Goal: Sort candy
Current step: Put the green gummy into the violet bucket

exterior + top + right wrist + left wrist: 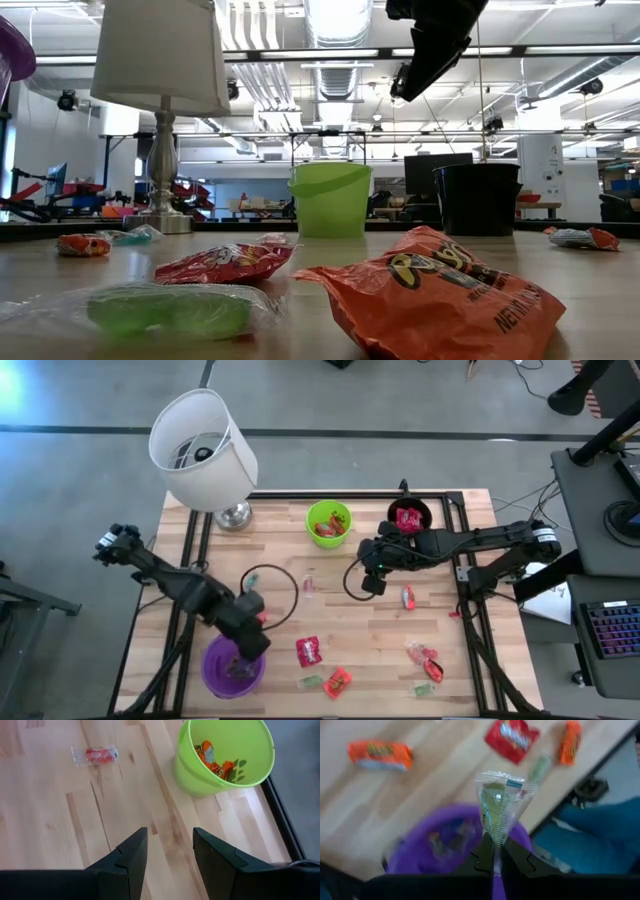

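Currently your left gripper (494, 862) pinches a clear-wrapped green candy (501, 807) above the purple plastic cup (422, 855); release next. Right gripper (170, 852) waits, fingers apart.

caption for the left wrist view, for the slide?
Left gripper shut on a clear-wrapped green candy, held above the purple cup.

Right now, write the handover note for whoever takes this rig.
Left gripper: shut on a green candy in clear wrap, above the purple cup.
Right gripper: open, empty, over bare table near the green cup.
Done: orange candies in the green cup, red ones in the black cup, some in the purple.
Left: drop the held candy; loose candies remain on the table.
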Controlling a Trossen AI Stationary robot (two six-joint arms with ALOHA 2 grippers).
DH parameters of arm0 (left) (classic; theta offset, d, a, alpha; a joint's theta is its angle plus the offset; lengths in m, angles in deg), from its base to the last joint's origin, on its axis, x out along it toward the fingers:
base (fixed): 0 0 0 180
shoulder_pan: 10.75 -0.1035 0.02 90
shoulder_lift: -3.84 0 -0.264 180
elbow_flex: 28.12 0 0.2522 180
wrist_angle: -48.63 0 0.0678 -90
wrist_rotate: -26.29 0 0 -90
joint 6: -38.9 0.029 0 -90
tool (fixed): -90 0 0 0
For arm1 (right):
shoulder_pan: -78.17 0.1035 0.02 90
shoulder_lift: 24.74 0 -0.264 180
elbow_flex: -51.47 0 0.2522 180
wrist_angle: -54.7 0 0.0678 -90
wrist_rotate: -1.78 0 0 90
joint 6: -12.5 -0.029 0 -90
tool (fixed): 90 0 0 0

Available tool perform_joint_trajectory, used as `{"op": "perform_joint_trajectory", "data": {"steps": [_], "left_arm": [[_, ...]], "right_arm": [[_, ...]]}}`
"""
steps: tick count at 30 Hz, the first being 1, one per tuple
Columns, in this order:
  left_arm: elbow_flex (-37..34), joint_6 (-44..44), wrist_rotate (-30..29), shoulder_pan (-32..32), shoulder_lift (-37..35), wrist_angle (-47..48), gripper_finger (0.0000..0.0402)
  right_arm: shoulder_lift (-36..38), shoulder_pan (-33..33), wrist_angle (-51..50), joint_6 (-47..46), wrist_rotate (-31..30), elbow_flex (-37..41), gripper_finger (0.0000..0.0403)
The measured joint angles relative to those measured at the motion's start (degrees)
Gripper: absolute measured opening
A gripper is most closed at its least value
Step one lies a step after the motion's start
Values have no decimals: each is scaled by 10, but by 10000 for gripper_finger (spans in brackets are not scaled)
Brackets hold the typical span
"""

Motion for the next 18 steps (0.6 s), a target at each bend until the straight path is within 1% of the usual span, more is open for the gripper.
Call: {"op": "perform_joint_trajectory", "data": {"steps": [5, 10, 15, 18], "left_arm": [[1, -38, 59, 62, 0, 2, 0], [-10, -51, 63, 111, 0, -6, 0], [-24, -29, 63, 137, 0, -6, 2], [-26, -10, 63, 146, 0, -6, 14]], "right_arm": [[0, 0, -17, -1, 0, 0, 151], [0, 0, -18, -23, 0, 0, 151], [0, 0, -19, -79, 0, -1, 151], [0, 0, -19, -112, 0, -7, 151]]}}
